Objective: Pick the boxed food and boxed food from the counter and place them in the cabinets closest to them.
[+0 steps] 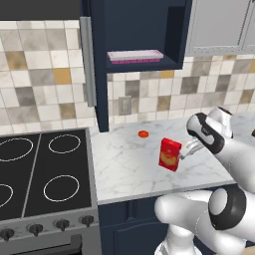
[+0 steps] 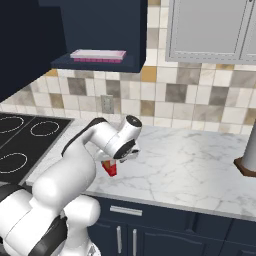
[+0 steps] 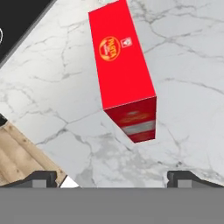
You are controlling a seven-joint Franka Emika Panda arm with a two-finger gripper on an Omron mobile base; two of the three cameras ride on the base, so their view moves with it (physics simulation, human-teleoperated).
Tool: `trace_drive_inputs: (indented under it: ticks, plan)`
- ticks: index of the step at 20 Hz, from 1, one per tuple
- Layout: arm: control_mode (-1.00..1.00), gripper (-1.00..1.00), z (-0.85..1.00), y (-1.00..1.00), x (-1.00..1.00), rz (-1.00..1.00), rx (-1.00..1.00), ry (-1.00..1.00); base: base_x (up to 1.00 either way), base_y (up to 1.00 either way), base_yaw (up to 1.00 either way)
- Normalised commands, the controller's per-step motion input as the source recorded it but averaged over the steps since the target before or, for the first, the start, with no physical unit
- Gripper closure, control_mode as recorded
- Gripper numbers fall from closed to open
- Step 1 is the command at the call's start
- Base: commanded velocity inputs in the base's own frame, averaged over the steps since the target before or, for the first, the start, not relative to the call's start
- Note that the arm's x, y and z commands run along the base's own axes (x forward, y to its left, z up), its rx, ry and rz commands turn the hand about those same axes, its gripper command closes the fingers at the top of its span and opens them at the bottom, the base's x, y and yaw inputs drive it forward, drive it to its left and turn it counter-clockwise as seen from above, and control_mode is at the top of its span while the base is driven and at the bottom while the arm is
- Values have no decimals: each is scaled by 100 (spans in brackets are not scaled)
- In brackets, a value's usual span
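You have the white marble counter (image 1: 129,169) in front of you, running from the black stove top (image 1: 42,172) on the left off to the right, with the tiled wall behind it. Above it hangs the dark navy cabinet (image 1: 99,60), its door swung wide, and a flat pink tray (image 1: 135,56) already lies on its lowest shelf. To the right of that is a light grey wall cabinet (image 1: 219,25), which is not your target.

The red box (image 1: 170,155) stands upright on the counter, close to the front edge and below the open cabinet. The blue box is not something you can pick out here. A small orange disc (image 1: 143,133) lies flat on the marble behind the red box, apart from it.

Your gripper (image 1: 190,148) sits just beside the red box on its right in the left base view, at about the height of its upper half. In the hand view the jaws are spread to their widest, the two tips far apart at the bottom edge, and the box lies ahead of them, not yet between them.

By the look of it, you are at the reach for the first box, nothing grasped yet. The next move calls for easing forward until the box's narrow faces sit between the fingers, then closing squarely so it does not tip.
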Motion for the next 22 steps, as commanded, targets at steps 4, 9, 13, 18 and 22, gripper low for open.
trace_drive_inputs:
  ticks: [4, 9, 13, 18, 22]
  plan:
    - [-100, -100, -7, 0, 0, 0, 8, -4, 0, 0, 0]
    - [-100, -100, -6, 0, 0, 0, 8, -5, 0, 0, 0]
    - [-100, -100, -5, 0, 0, 0, 7, -5, 0, 0, 0]
    - [-100, -100, -4, 0, 0, 0, 5, -5, 0, 0, 0]
    - [-100, -100, -4, 0, 4, 0, 3, -4, 0, 0, 0]
